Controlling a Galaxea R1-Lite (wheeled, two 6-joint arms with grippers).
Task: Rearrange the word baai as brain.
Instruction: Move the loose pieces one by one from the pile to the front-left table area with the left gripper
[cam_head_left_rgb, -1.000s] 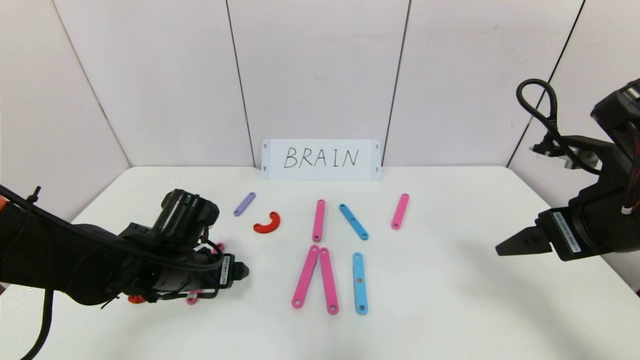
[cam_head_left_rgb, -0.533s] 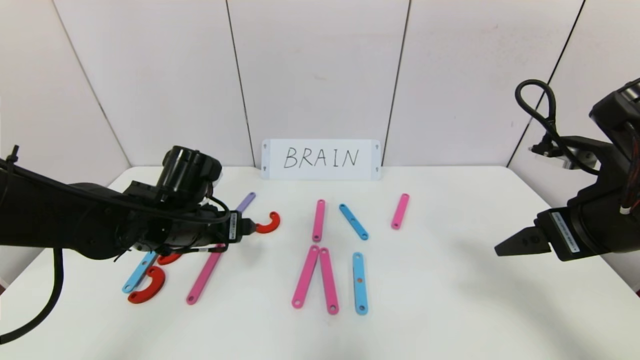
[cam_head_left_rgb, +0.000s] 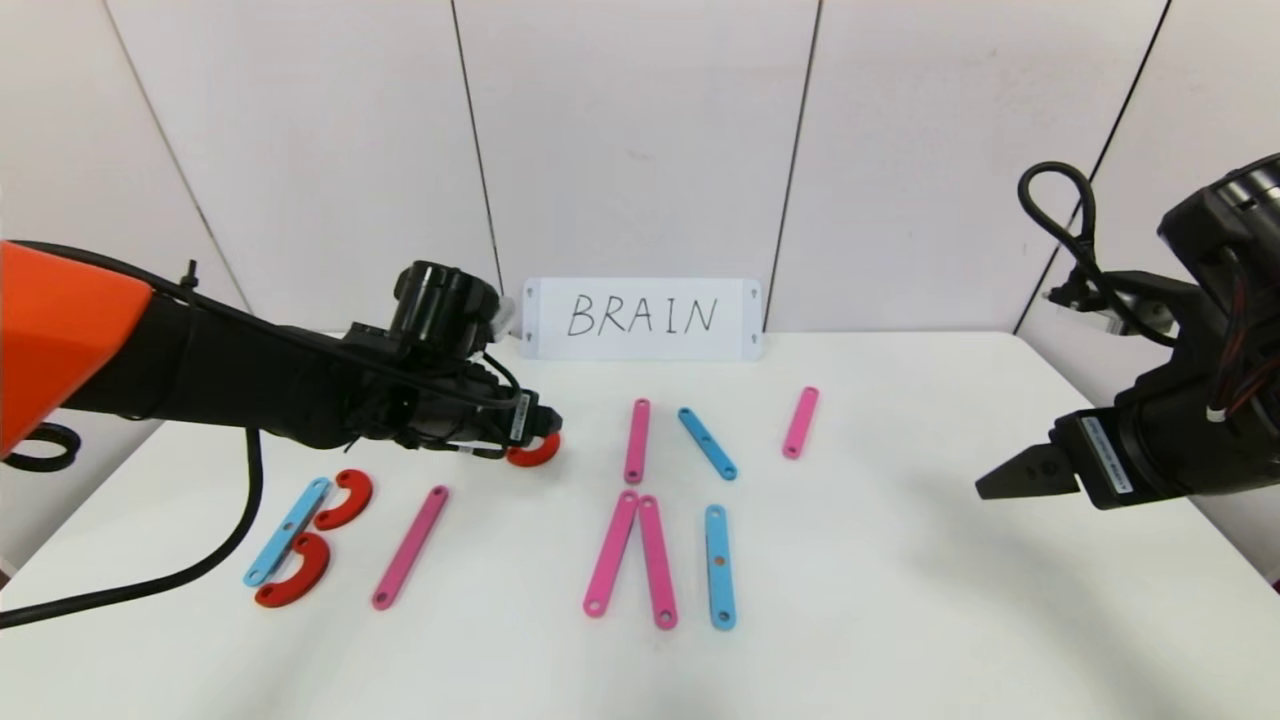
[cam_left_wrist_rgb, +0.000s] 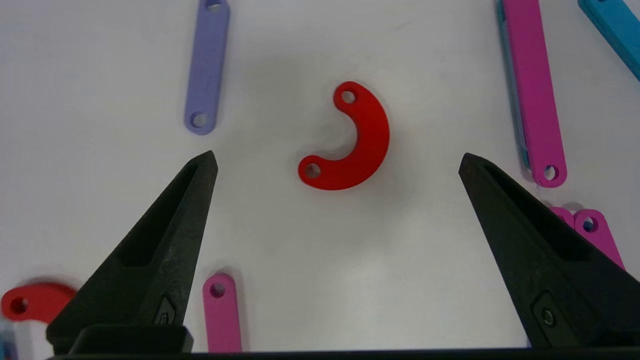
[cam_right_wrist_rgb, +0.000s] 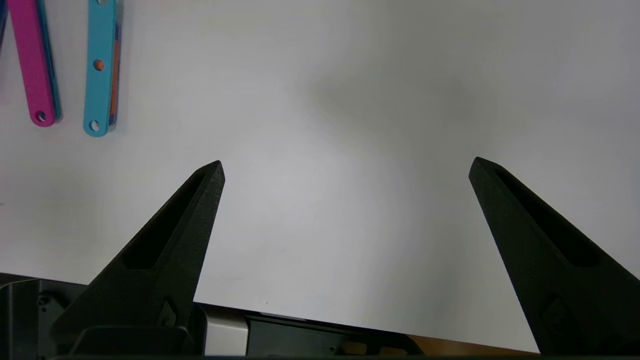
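From the head camera you see the left gripper reaching toward the back of the table, over a loose red half-ring that lies apart from the other pieces. The white BRAIN card stands at the table's back edge. Toward the left edge lie a light-blue strip with two red curves against it, and a pink strip beside them. Your right gripper hangs above the right edge, idle.

In the left wrist view the fingers stand wide apart, holding nothing; the red half-ring lies flat on the table between and beyond the tips, untouched. A purple strip lies near it, a pink strip on its other side.

The right wrist view shows its jaws spread wide over bare table, with a pink strip and a light-blue strip well off to one side.
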